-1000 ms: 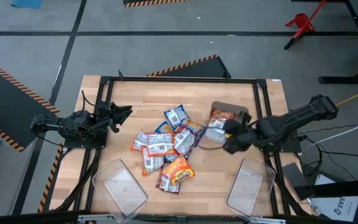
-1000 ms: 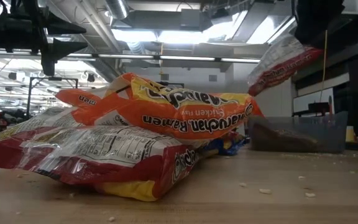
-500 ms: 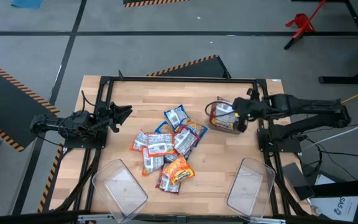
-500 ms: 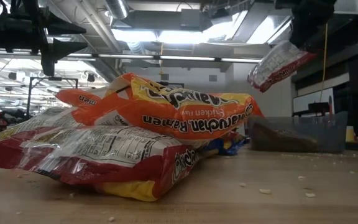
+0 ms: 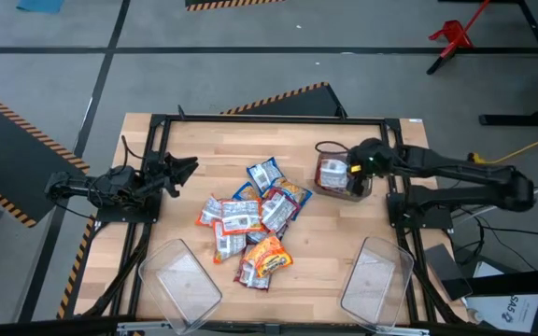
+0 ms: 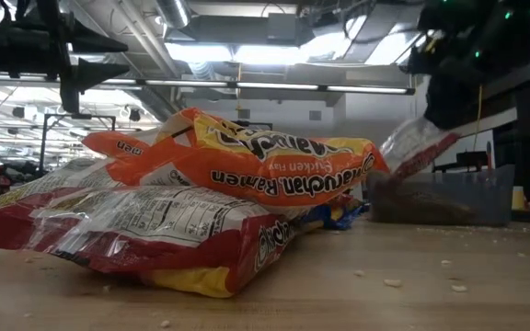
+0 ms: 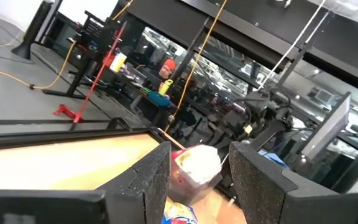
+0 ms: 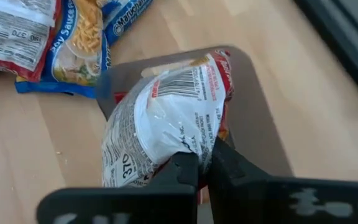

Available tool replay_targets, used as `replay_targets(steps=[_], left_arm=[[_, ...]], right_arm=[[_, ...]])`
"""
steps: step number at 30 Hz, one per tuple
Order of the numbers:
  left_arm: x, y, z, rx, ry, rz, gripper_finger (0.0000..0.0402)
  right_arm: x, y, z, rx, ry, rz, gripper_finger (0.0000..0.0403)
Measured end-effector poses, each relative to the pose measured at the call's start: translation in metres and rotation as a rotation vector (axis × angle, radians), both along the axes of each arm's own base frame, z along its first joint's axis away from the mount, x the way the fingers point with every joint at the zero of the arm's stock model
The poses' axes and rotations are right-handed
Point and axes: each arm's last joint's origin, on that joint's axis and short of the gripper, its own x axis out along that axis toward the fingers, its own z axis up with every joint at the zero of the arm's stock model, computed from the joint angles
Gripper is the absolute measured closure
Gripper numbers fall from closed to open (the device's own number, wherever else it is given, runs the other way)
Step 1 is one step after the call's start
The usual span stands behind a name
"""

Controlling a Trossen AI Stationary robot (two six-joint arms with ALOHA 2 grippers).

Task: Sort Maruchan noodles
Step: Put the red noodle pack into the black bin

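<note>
A pile of Maruchan noodle packets (image 5: 255, 219) lies in the middle of the table; an orange one (image 6: 247, 170) rests on top, near the camera in the low view. My right gripper (image 5: 356, 165) is shut on a red-and-white packet (image 8: 166, 118) over a small clear bin (image 5: 346, 183) at the table's far right. In the low view the packet's (image 6: 414, 147) lower end dips into that bin (image 6: 440, 198). My left gripper (image 5: 191, 168) waits, open, above the table's left side. My right gripper pinches the red-and-white packet between its two fingers (image 8: 185, 171) at one end's edge (image 8: 188, 146). It comes slanting down from the table's right. The packet hangs tilted below the fingers, its barcode side up, its free end down inside the small bin.
Two larger clear bins stand by the near edge, one on the left (image 5: 180, 280), one on the right (image 5: 376, 275). Hardly any bare wood lies between the pile and the small bin. A black frame (image 5: 269, 119) borders the table.
My right gripper, still shut on the red-and-white packet, has swung from beside the pile toward the far edge, over the small bin. It has then gone down, so the packet's lower end now sits inside the bin.
</note>
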Motion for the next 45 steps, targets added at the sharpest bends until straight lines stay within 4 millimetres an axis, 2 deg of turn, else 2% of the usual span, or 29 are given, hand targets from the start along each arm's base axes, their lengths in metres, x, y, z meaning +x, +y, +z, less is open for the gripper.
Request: replay_targets(steps=[4,12,16,22,24,28,32,37,41,43,45], left_arm=[[0.0,0.0,0.0,-0.003,0.001,0.013,0.0243],[0.0,0.0,-0.001,-0.003,0.006,0.014,0.0243],[0.0,0.0,-0.003,0.0,0.028,0.015,0.0243],[0.0,0.0,-0.003,0.0,0.029,0.013,0.0243],[0.0,0.0,-0.003,0.0,0.028,0.013,0.0243],[0.0,0.0,-0.002,0.0,0.027,0.012,0.0243],[0.0,0.0,-0.002,0.0,0.027,0.013,0.0243],[0.0,0.0,-0.002,0.0,0.026,0.011,0.0243],[0.0,0.0,-0.002,0.0,0.026,0.011,0.0243],[0.0,0.0,-0.002,0.0,0.026,0.01,0.0243],[0.0,0.0,-0.002,0.0,0.026,0.01,0.0243]], right_arm=[[-0.004,-0.011,-0.017,0.037,0.033,-0.054,0.0403],[-0.004,-0.023,-0.026,0.08,0.063,-0.15,0.0386],[-0.002,-0.025,-0.031,0.121,0.079,-0.181,0.0344],[0.0,-0.026,-0.032,0.145,0.086,-0.187,0.0247],[0.001,-0.027,-0.024,0.145,0.084,-0.188,0.0221],[0.006,-0.029,0.005,0.13,0.051,-0.184,0.019],[0.008,-0.031,0.039,0.092,0.018,-0.188,0.0183],[0.008,-0.032,0.067,0.046,-0.022,-0.203,0.0183],[0.021,-0.03,0.077,0.129,-0.202,-0.086,0.0182],[0.035,-0.024,0.074,0.167,-0.267,-0.005,0.0182],[0.047,-0.015,0.066,0.181,-0.256,0.072,0.0182]])
